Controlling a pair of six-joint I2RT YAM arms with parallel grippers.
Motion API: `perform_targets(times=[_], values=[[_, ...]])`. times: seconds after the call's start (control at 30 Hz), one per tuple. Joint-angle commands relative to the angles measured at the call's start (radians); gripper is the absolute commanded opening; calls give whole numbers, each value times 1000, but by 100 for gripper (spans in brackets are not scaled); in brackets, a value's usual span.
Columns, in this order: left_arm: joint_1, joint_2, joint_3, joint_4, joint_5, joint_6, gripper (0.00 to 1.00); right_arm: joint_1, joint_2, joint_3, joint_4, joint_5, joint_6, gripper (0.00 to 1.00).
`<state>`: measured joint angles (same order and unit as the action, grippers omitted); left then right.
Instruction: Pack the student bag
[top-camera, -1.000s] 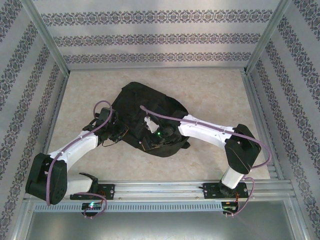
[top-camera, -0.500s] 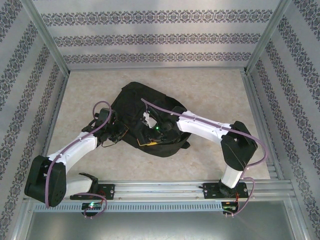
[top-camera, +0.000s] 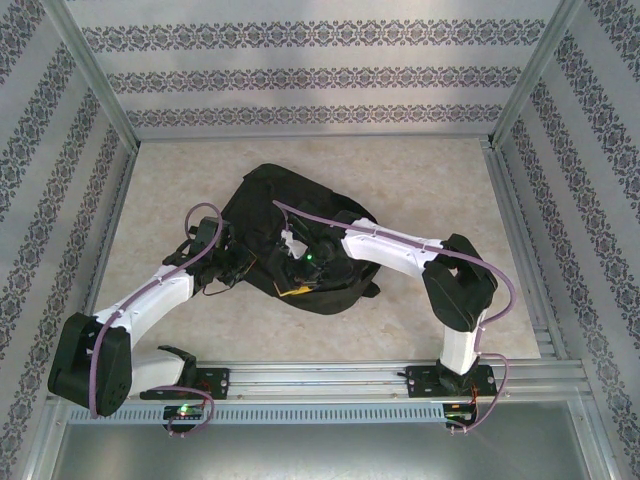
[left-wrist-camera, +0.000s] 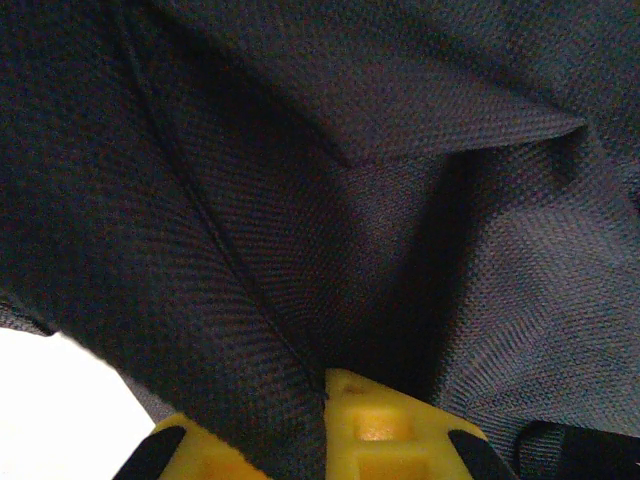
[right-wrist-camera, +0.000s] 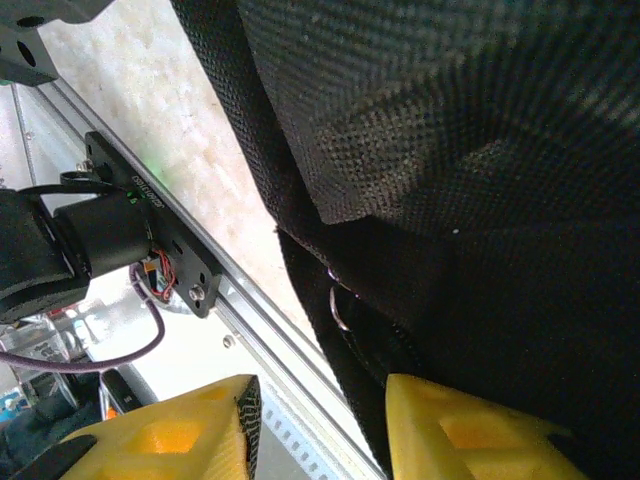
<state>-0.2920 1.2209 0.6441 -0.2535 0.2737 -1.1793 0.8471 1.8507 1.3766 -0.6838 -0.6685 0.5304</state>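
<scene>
The student bag (top-camera: 290, 200) lies in the middle of the desk (top-camera: 420, 190). At its 8 o'clock edge the left hand (left-wrist-camera: 300, 425) clenches a fabric fold; near 6 o'clock the right hand (right-wrist-camera: 320, 420) is released, straddling its rim.

The right claw (right-wrist-camera: 320, 440), fingers (right-wrist-camera: 470, 435) apart, straddles the student bag's (right-wrist-camera: 480, 150) black edge.

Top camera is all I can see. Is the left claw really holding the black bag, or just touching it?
Observer: Holding. The left wrist view shows the left gripper pinched shut on a fold of the student bag.
Operator: And the right one?
Observer: The right wrist view shows the right gripper with its fingers apart, the bag's edge beside one finger.
Operator: Anything shiny?
Observer: A small metal ring at that edge.
</scene>
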Motion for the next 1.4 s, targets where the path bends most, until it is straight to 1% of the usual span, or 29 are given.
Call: perform_targets(times=[0.0,0.13,0.27,0.3,0.33,0.5,0.6,0.77,0.93,1.07,1.23,1.37], values=[[17,-22,-14,23,-9,11,0,22,22,4,-78,15,-36,39],[17,-23,-13,20,-7,14,0,44,18,25,-119,89,-72,42],[17,-23,-20,28,-5,11,0,44,5,33,-118,112,-71,42],[17,-22,-23,32,-3,8,0,46,8,35,-113,121,-65,40],[17,-20,-24,35,-2,6,0,48,11,37,-102,129,-58,38],[17,-21,-19,33,-2,6,0,53,53,73,-65,142,-8,11],[16,-19,-21,32,-3,6,0,58,48,97,-83,132,-25,0],[18,-21,-20,26,-10,15,0,54,-30,67,-136,143,-76,0],[19,-18,-18,23,-19,22,0,47,-127,-12,-121,99,-71,0],[19,-18,-17,18,-24,26,0,41,-185,-65,-71,47,-60,0],[20,-14,-11,8,-25,34,0,21,-192,-87,-94,35,-85,0],[19,-11,-7,9,-22,40,0,14,-184,-71,-107,55,-97,1]])
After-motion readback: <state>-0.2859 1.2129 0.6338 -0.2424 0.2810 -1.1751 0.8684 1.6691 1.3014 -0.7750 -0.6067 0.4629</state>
